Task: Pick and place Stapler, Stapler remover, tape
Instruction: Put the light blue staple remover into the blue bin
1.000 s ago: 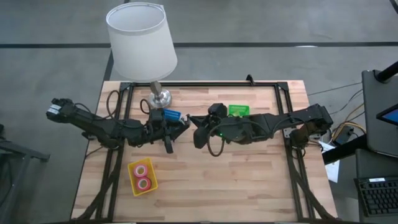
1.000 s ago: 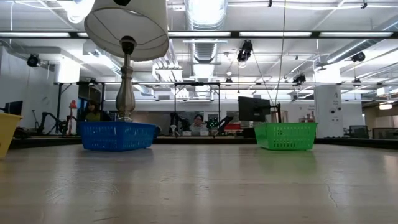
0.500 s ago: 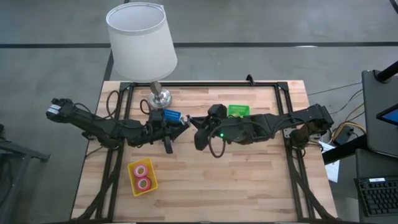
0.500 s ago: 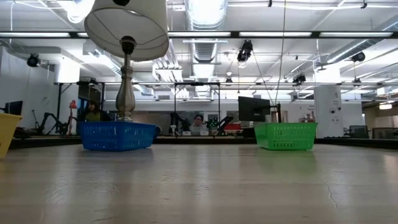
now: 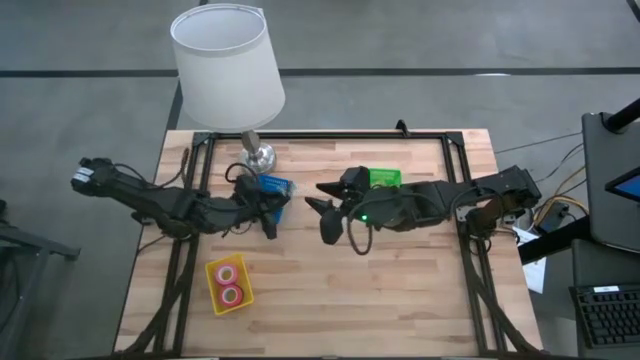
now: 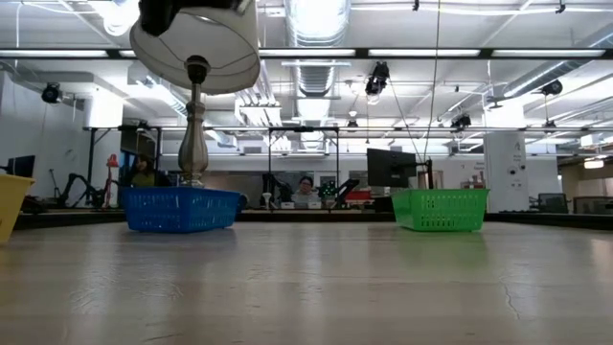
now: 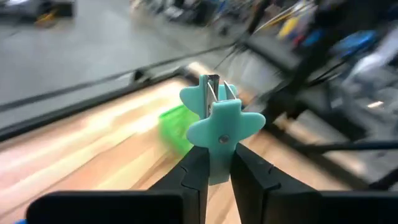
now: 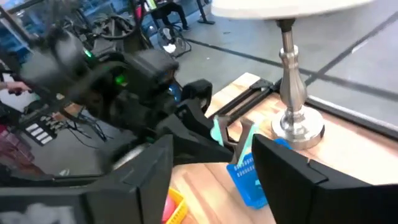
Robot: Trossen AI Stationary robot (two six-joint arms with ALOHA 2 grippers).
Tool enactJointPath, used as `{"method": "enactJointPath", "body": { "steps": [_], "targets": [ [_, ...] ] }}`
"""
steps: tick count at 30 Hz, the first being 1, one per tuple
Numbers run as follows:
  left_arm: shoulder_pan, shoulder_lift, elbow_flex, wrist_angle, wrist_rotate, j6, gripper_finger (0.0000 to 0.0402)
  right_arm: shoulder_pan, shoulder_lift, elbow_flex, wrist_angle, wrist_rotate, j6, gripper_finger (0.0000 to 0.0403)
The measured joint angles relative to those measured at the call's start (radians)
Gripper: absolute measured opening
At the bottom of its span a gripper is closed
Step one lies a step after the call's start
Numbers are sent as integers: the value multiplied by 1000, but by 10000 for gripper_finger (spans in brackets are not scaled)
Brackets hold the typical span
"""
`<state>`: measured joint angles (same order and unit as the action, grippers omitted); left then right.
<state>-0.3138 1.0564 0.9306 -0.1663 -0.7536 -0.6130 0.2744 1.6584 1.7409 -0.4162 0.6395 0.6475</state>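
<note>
Above the desk (image 5: 400,280), much is hard to make out: in the high view the left arm covers most of the blue basket (image 5: 275,186), so its contents cannot be told, and the green basket (image 5: 384,177) is half hidden behind the right arm. From the low view neither gripper's fingers show; only both baskets, the lamp (image 6: 194,57), a corner of the yellow tray (image 6: 11,203) and a black part of the left arm appear.

The left gripper (image 7: 216,167) is clamped on the teal stapler remover (image 7: 219,121), which stands upright between its fingers, held in the air just beside the blue basket. The right gripper (image 5: 325,216) hangs mid-desk with its fingers spread apart, holding nothing, facing the left one across a gap.

The yellow tray (image 5: 243,296) near the desk's front holds two rolls of tape (image 5: 229,281), side by side. No stapler can be made out.
</note>
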Motion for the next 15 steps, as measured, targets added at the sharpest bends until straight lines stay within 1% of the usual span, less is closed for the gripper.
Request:
{"method": "enactJointPath", "body": {
  "steps": [5, 10, 12, 15],
  "targets": [
    [0, -48, -1, -335, -41, -193, 53, 7, -34, 0, 1, 7, -70, 239],
    [12, -52, -2, -647, -59, -382, 53, 5, -41, 0, -24, 13, -83, 244],
    [27, -46, -6, -717, -60, -446, 53, 5, -44, 0, -34, 14, -83, 241],
    [55, -43, -39, -725, -55, -467, 53, 5, -45, 0, -49, 14, -82, 236]
  ]
}}
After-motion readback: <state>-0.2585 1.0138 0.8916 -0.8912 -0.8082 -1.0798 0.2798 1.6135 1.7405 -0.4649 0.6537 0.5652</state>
